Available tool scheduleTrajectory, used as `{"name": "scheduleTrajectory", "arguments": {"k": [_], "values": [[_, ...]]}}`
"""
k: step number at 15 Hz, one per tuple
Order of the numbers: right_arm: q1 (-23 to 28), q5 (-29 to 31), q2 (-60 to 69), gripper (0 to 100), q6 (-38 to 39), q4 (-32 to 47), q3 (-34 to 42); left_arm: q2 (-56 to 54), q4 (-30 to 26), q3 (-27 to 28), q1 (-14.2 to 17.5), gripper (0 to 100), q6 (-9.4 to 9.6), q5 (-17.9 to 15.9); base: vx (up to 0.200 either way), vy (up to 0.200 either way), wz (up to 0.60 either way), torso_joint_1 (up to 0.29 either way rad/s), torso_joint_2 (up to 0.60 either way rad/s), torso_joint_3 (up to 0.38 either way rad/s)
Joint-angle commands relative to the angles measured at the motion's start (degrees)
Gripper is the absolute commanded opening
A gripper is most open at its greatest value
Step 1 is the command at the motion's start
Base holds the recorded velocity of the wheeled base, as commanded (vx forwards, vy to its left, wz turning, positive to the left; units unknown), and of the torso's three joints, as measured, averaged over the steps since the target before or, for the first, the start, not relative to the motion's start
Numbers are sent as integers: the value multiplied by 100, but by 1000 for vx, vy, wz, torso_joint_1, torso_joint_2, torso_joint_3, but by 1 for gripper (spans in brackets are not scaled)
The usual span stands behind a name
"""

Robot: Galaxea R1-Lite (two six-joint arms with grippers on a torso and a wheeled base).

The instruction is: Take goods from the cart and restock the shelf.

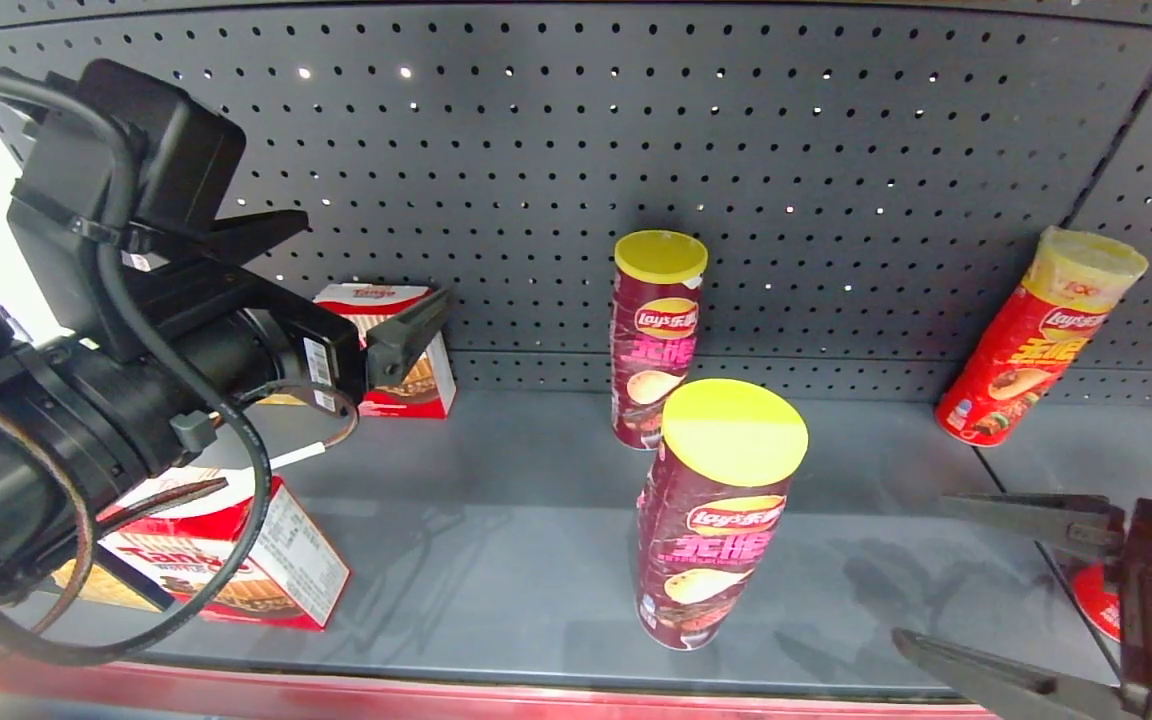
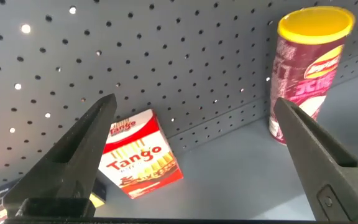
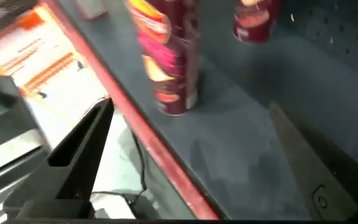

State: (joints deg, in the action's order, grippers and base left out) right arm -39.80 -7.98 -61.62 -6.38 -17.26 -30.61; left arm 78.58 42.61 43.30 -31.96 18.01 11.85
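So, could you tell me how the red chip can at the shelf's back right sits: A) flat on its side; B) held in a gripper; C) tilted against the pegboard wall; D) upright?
C: the red chip can is tilted, its lid end leaning on the pegboard wall.

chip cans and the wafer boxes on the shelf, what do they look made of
Chip cans: likely cardboard tubes with a glossy printed wrap, judging by the sheen; the yellow lids look like matte plastic. Wafer boxes: thin printed cardboard, seemingly, with sharp folded edges and a slight gloss.
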Motion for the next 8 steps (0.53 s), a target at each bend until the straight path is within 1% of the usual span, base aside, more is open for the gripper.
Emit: {"name": "scheduleTrajectory", "arguments": {"k": [1, 3, 8], "values": [[-28, 95, -491, 100, 22, -49, 143, 17, 2, 3, 6, 100, 1, 2, 0, 0, 0, 0, 0, 0], [-10, 526, -614, 100, 31, -40, 152, 8, 2, 3, 6, 100, 1, 2, 0, 0, 0, 0, 0, 0], [8, 693, -1115, 100, 31, -49, 46, 17, 11, 64, 50, 100, 1, -16, 0, 0, 0, 0, 0, 0]]}}
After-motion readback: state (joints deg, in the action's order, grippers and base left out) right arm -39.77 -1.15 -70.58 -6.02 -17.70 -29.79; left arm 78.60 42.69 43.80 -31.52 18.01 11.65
